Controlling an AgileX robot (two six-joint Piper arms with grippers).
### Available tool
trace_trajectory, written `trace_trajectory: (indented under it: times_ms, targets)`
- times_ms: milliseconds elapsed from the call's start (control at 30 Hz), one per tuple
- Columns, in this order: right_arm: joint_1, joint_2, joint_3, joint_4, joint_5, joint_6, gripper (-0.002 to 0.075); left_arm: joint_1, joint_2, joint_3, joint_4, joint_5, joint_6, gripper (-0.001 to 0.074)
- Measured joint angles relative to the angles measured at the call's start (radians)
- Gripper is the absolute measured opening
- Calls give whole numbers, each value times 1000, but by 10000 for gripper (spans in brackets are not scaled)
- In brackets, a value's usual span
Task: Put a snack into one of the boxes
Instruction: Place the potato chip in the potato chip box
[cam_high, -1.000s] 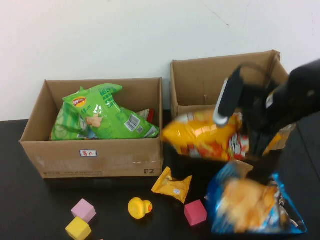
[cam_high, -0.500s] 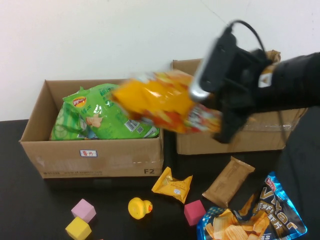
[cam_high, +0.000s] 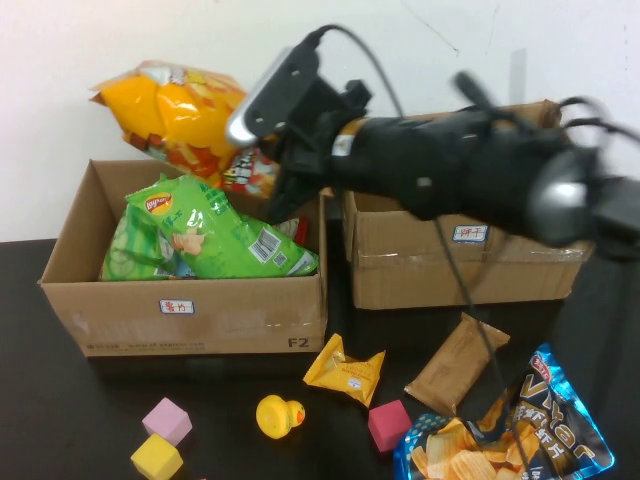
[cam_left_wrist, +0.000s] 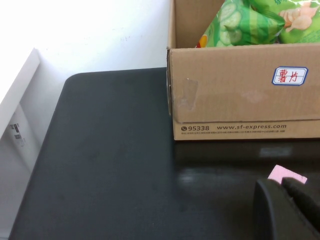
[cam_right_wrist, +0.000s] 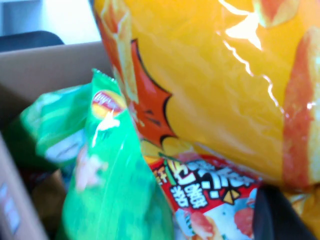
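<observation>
My right gripper (cam_high: 268, 178) is shut on an orange and red snack bag (cam_high: 180, 120) and holds it in the air above the back of the left cardboard box (cam_high: 190, 315). The bag fills the upper right of the right wrist view (cam_right_wrist: 215, 90). A green chip bag (cam_high: 200, 232) lies inside that box and shows below the orange bag in the right wrist view (cam_right_wrist: 110, 185). A second cardboard box (cam_high: 470, 270) stands at the right. My left gripper (cam_left_wrist: 292, 200) is low over the table by the left box's front corner, fingers together, empty.
On the table in front lie a blue chip bag (cam_high: 510, 440), a brown snack pack (cam_high: 457, 362), a small yellow pack (cam_high: 345, 370), a yellow duck (cam_high: 279, 415), a red cube (cam_high: 390, 425), a pink cube (cam_high: 166, 420) and a yellow cube (cam_high: 156, 458).
My right arm has swung left and up with the orange bag, from in front of the right box to above the left box. The blue chip bag stays on the table.
</observation>
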Motion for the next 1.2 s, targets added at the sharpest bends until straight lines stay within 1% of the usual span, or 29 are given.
trace_trajectory:
  times_ms: [167,233,367,467,567,633,700,833,867,900,967,1033,1100,1133,1167,1200]
  targets:
    - [-4,240,-252,2,22,4,11,0,0,0,0,0,0,-2]
    - [-6,308,-331,6,76,4,11,0,0,0,0,0,0,-2]
    - [-12,442,-499,30,246,0,11,0,0,0,0,0,0,-2]
    - [-12,479,-569,41,318,-7,11,0,0,0,0,0,0,-2]
    - [-12,479,-587,46,358,-7,22,0,0,0,0,0,0,-2]
    - [-12,477,-592,51,385,-7,69,0,0,0,0,0,0,-2]
    - [-12,463,-592,53,425,6,165,0,0,0,0,0,0,-2]
    - [-12,412,-592,50,532,54,482,0,0,0,0,0,0,-2]
    - [-12,392,-592,40,561,73,543,0,0,0,0,0,0,-2]
    - [-12,370,-592,25,590,96,584,0,0,0,0,0,0,-2]
    - [-12,326,-592,-24,641,149,616,0,0,0,0,0,0,-2]
    - [-14,274,-592,-71,687,199,614,0,0,0,0,0,0,-2]
    - [-14,210,-588,-117,732,247,574,0,0,0,0,0,0,-2]
    - [-14,174,-578,-133,744,265,545,0,0,0,0,0,0,-2]
    - [-14,136,-564,-155,759,284,499,0,0,0,0,0,0,-2]
    - [-14,94,-543,-168,767,297,429,0,0,0,0,0,0,-2]
